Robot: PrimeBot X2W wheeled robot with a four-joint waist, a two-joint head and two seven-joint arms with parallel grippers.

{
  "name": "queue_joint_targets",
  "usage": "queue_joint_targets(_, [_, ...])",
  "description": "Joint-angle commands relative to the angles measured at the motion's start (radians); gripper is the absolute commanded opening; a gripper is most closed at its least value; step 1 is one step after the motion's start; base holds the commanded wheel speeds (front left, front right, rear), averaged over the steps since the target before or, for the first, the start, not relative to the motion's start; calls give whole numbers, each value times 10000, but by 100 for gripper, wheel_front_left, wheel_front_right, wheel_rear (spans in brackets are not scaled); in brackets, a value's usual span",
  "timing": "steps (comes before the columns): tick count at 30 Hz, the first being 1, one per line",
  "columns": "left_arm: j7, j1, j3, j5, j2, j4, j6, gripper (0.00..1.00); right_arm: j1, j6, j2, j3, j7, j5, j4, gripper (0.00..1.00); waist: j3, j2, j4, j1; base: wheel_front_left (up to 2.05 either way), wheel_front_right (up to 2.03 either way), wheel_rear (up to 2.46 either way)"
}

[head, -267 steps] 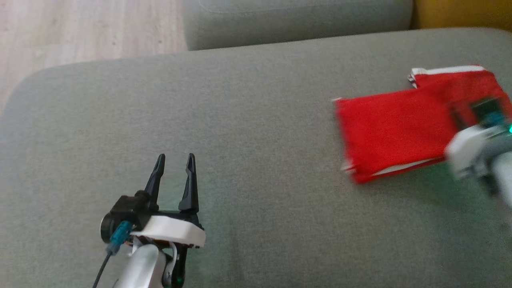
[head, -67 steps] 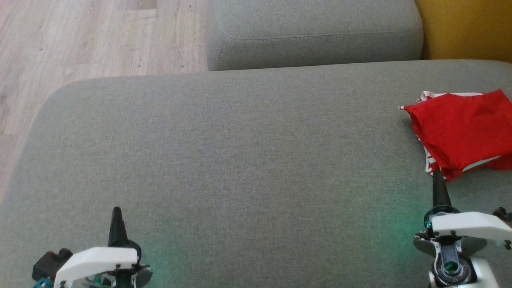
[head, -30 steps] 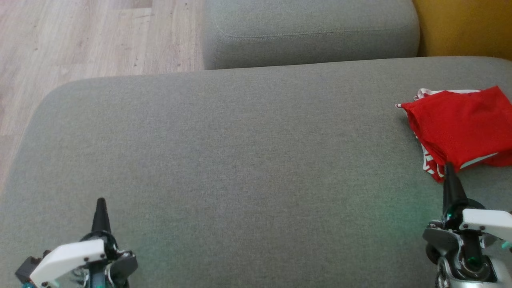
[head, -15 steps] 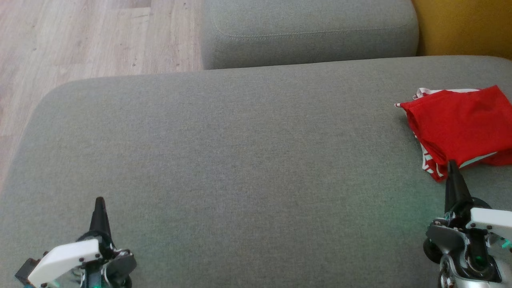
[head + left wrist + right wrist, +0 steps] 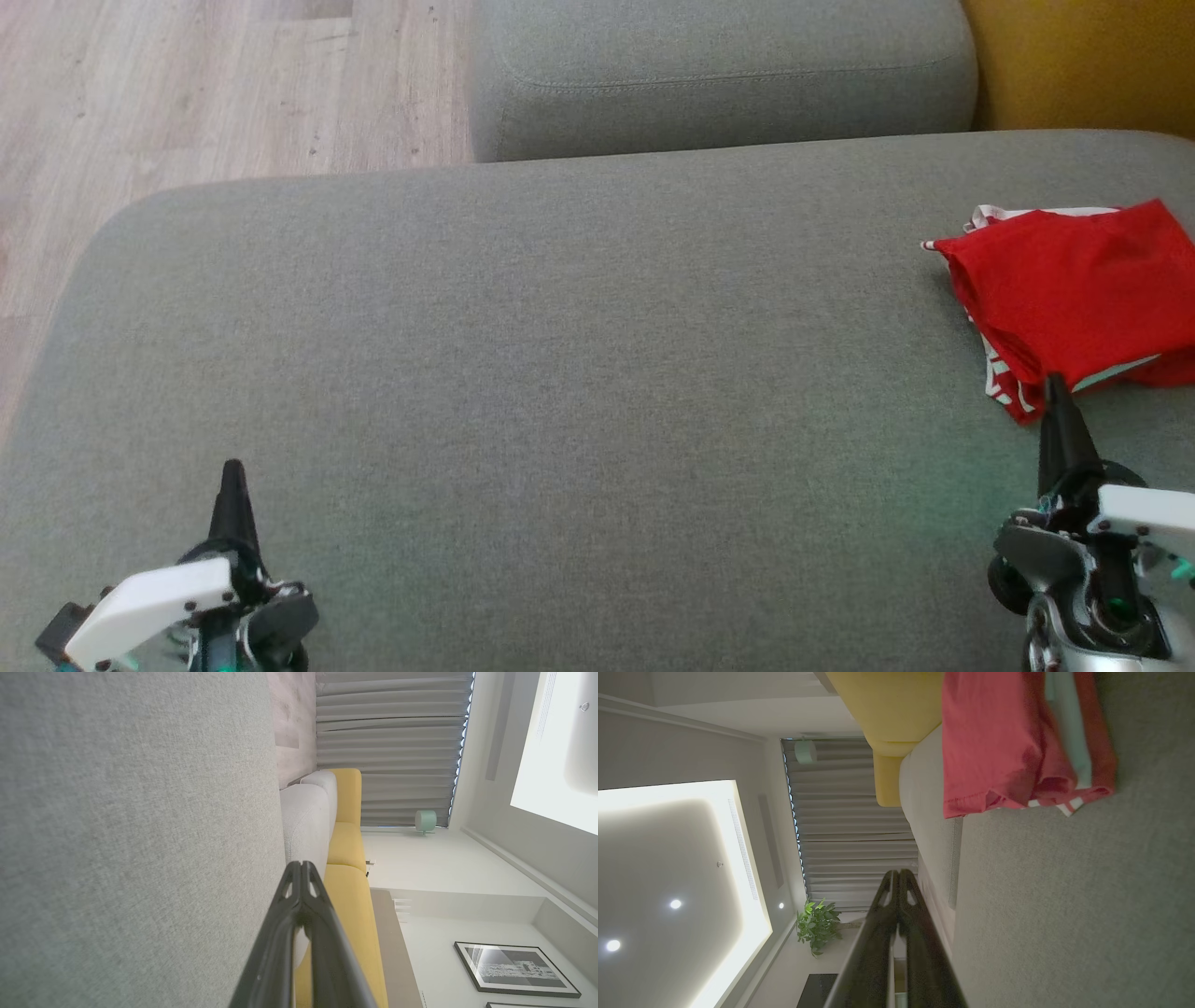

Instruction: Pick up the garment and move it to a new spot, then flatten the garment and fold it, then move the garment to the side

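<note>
My left end effector (image 5: pixel 231 469) and right end effector (image 5: pixel 1054 383): closed, empty. Folded garment (image 5: pixel 1064 285) maybe touches the right tip.

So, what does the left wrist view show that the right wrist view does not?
Left wrist view: the shut left gripper and a black-framed picture. Right wrist view: the shut right gripper, the folded red garment with white trim, a green potted plant. Both: the grey fabric sofa cushion, yellow upholstery, grey pleated curtains.
</note>
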Motion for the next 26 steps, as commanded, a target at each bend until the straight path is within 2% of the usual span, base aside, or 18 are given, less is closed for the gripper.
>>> queue_joint_targets(1, [73,-504,412,-55,58,-370,-71,0,-175,-7,-54,204,57,71,-385,0,0,0,1,0,0,0,0])
queue_joint_targets(26, [73,-504,412,-55,58,-371,-71,0,-175,-7,-54,204,57,71,-385,0,0,0,1,0,0,0,0])
